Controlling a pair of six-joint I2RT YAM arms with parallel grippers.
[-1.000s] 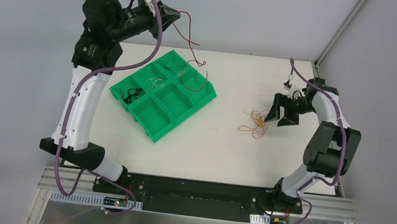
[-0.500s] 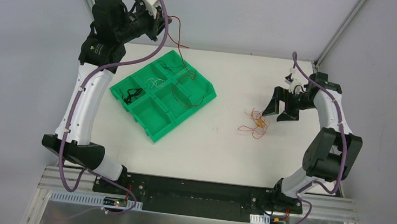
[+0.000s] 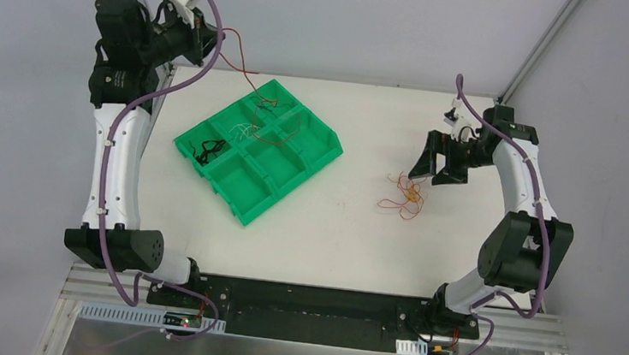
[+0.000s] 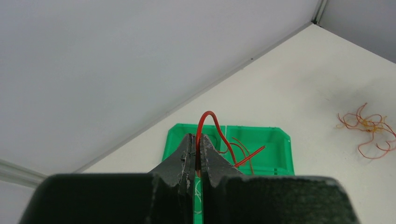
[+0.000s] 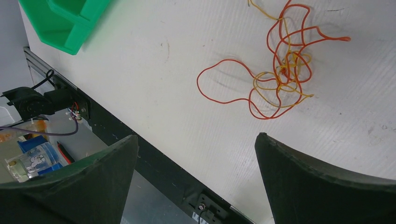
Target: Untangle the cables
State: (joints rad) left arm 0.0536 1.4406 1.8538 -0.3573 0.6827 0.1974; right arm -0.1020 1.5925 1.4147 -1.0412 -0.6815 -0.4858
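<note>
White table [image 3: 332,231] carries a green tray [image 3: 332,148] and, well apart, the tangle [image 3: 404,196]. We hold one red wire [image 4: 208,112] clamped in the left gripper [image 4: 198,142], its tail in the tray; we move it briskly, still high above the table. Near the tangle, the right gripper [image 3: 436,167] hangs wide apart.

The green tray [image 3: 286,185] looks smooth, slightly glossy plastic; the table [image 3: 349,232] matt white; the cables [image 5: 282,70] plastic-sheathed.
</note>
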